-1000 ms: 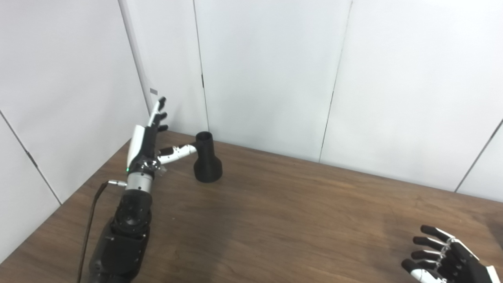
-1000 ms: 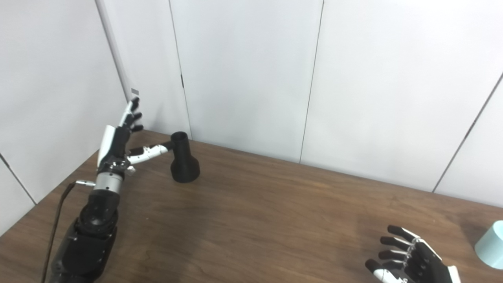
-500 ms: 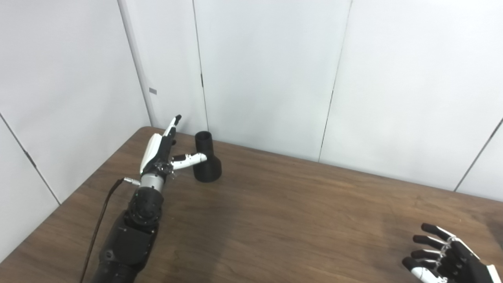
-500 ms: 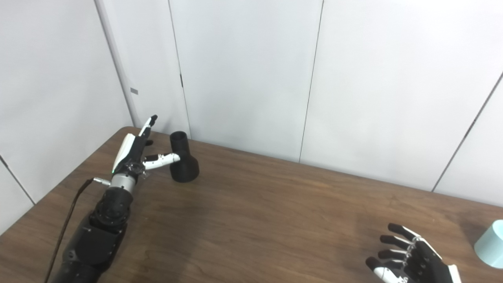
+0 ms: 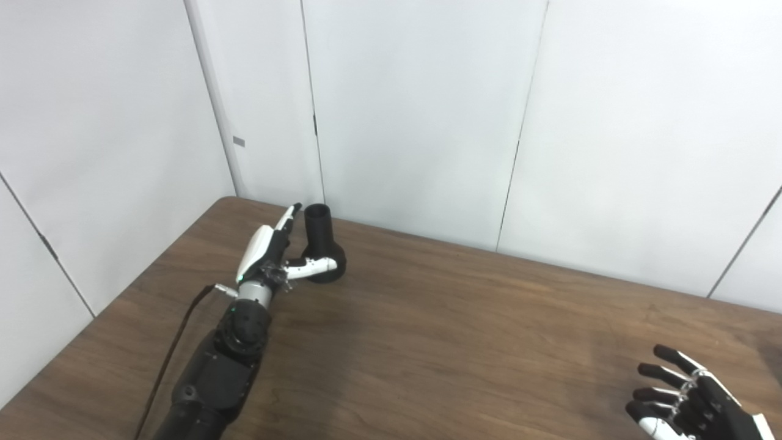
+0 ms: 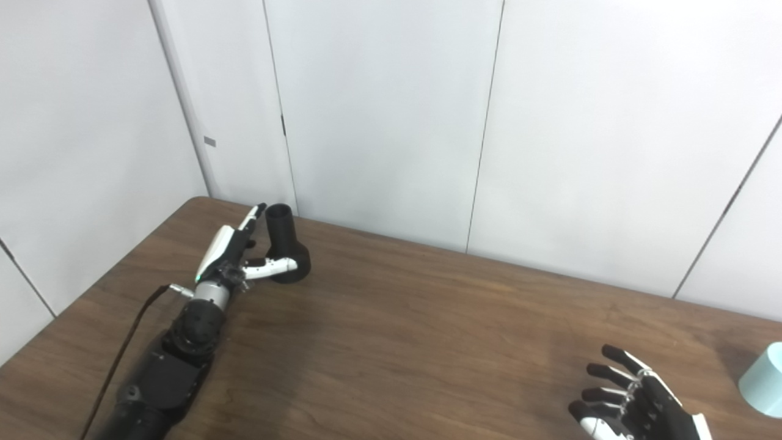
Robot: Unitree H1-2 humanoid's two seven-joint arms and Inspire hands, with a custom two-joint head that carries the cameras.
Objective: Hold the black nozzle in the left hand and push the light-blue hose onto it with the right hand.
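Wood counter (image 5: pixel 427 342) — left robot hand (image 5: pixel 269 253) spread beside upright black nozzle (image 5: pixel 321 244), ungrasped; next: close fingers. Right robot hand (image 6: pixel 635 406) spread, idle — light-blue hose (image 6: pixel 762 380) near.

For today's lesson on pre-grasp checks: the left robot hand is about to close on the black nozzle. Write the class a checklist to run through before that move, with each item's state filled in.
1. Black nozzle upright on the table: ok.
2. Left robot hand open, thumb in front of the nozzle's base, fingers beside its neck: ok.
3. Nozzle actually gripped: not ok, the fingers are not closed yet.
4. Right robot hand open and free: ok.
5. Light-blue hose located: ok, at the right edge of the right eye view only.
6. Hose's full length and open end visible: cannot tell, it is cut off by the frame.
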